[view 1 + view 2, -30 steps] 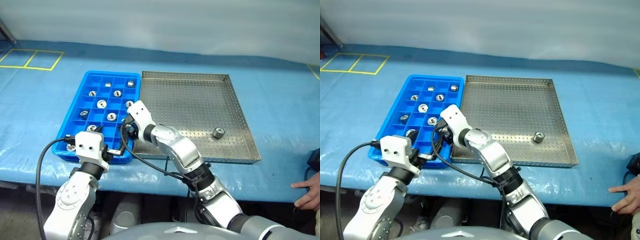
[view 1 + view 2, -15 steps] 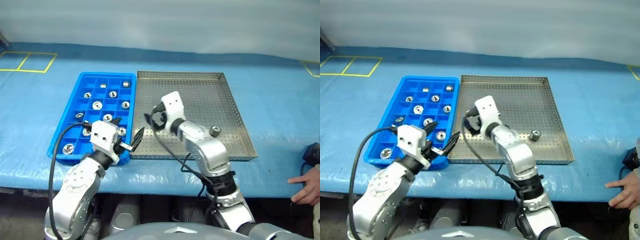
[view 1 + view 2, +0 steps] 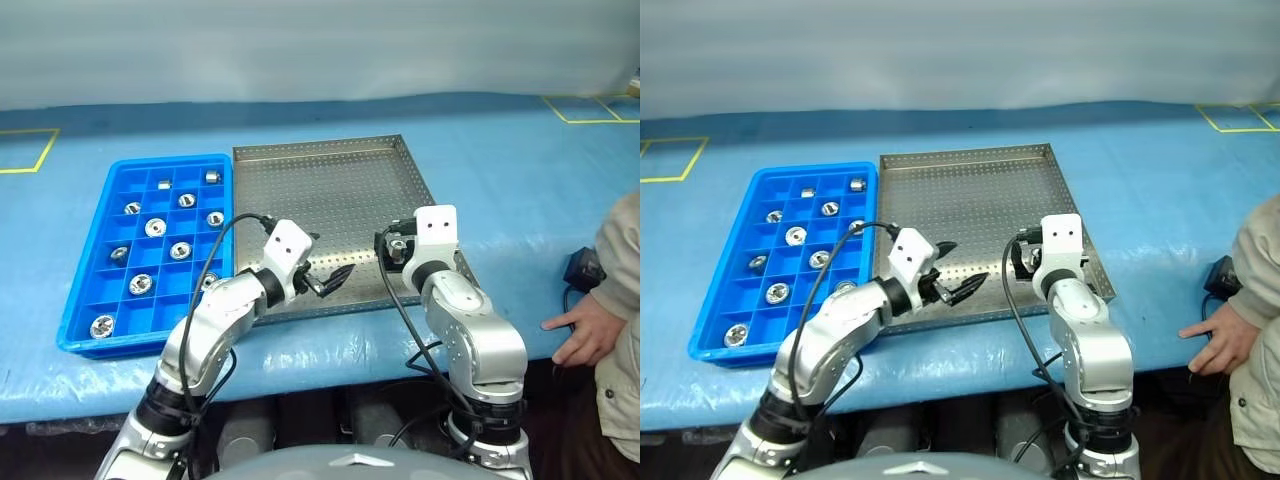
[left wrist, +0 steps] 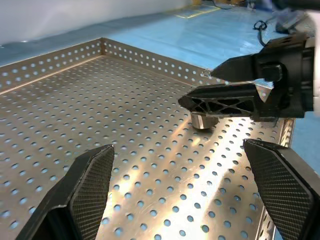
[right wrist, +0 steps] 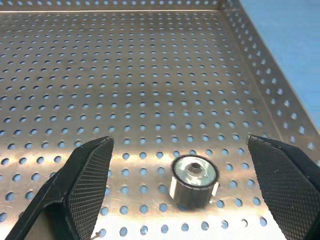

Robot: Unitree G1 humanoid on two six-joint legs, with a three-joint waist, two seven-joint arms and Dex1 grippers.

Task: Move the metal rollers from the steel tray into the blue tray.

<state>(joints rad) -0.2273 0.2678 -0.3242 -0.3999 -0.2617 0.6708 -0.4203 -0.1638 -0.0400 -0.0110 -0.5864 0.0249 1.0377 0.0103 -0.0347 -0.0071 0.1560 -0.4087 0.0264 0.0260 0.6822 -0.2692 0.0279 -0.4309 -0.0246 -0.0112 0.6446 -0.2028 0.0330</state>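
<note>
The last roller (image 5: 194, 181) stands upright near the steel tray's (image 3: 330, 180) right edge, between the right arm's wide-apart fingers (image 5: 85, 185); the left arm's fingers (image 4: 87, 187) are spread too.

Bench (image 3: 500, 160) covered in blue sheeting with yellow tape markings. Blue tray (image 3: 88, 300) and steel tray (image 3: 330, 190) lie directly on it, side by side, long edges touching. A person's hand (image 3: 575, 335) rests at the front right edge, near a small dark object (image 3: 583, 268).
</note>
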